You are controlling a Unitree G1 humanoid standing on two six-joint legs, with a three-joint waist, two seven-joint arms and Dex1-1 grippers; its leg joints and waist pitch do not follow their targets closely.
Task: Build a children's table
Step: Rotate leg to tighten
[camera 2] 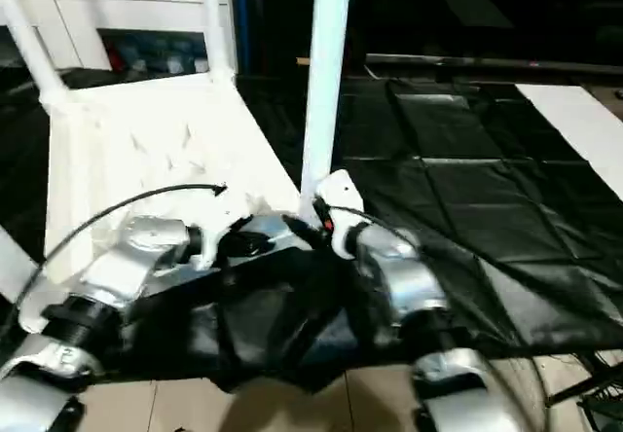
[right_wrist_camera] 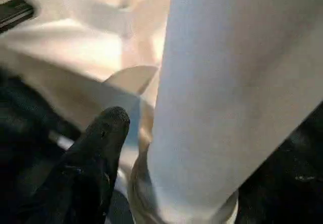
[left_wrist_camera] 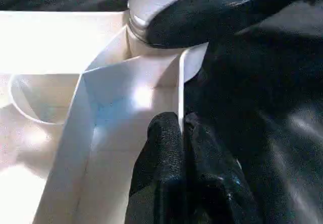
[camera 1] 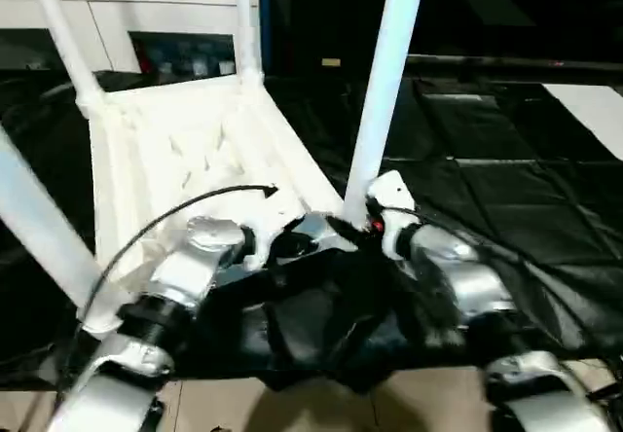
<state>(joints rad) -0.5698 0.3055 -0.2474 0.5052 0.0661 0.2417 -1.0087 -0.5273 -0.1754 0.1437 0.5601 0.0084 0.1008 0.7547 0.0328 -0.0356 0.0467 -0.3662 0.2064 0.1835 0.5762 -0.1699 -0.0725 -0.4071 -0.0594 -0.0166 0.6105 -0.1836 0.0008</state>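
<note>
a: table top first — where is it?

b: upside down on the black sheet, ribbed side up, its near edge right under the two silver forearms. four white legs stand up out of the corners: the near right leg, the far right leg, the far left leg and the near left leg, which leans toward the camera side.

a: and behind it?

b: a white cabinet along the back, touching nothing as far as i can see.

a: how are the arms set?

b: both reach forward and bend inward, so the wrists meet at the near right corner. the left forearm comes in from the lower left and angles across toward that corner; the right forearm comes in from the lower right and turns left.

a: left gripper?

b: clenched on the thin wall of the table top at that corner, one black finger on the inside face, the other on the outside. a loose black cable arcs above its wrist.

a: right gripper?

b: at the base of the near right leg, where the leg enters its socket. in the right wrist view one fingertip lies just beside the leg, and in the left wrist view a black finger presses across the leg just above the socket. whether it is grasping the leg or only resting around it, i cannot tell.
</note>
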